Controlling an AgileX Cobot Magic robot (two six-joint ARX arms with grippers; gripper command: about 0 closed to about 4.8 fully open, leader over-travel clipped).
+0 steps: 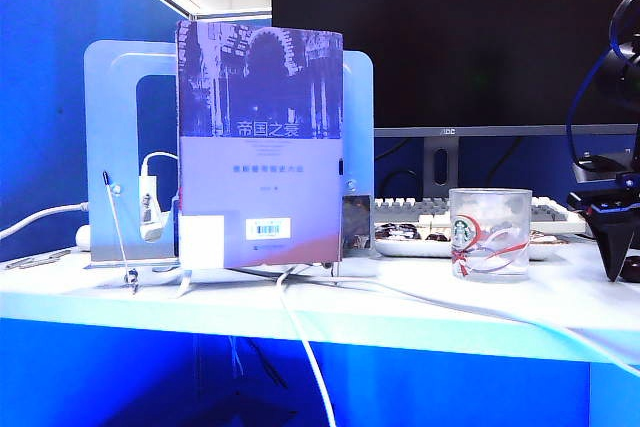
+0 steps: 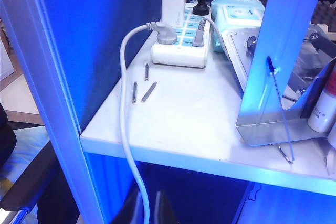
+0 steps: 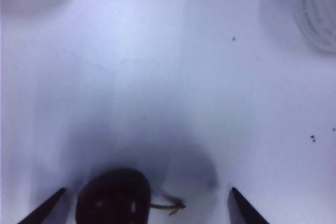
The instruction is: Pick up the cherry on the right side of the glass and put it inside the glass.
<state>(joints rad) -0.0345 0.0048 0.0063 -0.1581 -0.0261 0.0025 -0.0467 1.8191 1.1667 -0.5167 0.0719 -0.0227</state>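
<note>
1. Your right hand (image 3: 144, 205) is down at the white worktop (image 3: 173, 77), fingers spread wide either side of the cherry (image 3: 113, 198), gripping nothing.
2. That cherry's glossy, near-black, round, lying on the worktop nearer one fingertip.
3. The glass (image 1: 489, 233), a clear frosted cylinder, stands apart from your right hand.
4. Your left hand is shut

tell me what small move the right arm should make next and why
Probably close the jaws of the right gripper on the cherry. In the right wrist view the jaws stand open on either side of it, the cherry sitting nearer one jaw, still on the table. A small shift to centre it first may help. The glass waits empty nearby. The left gripper is shut.
</note>
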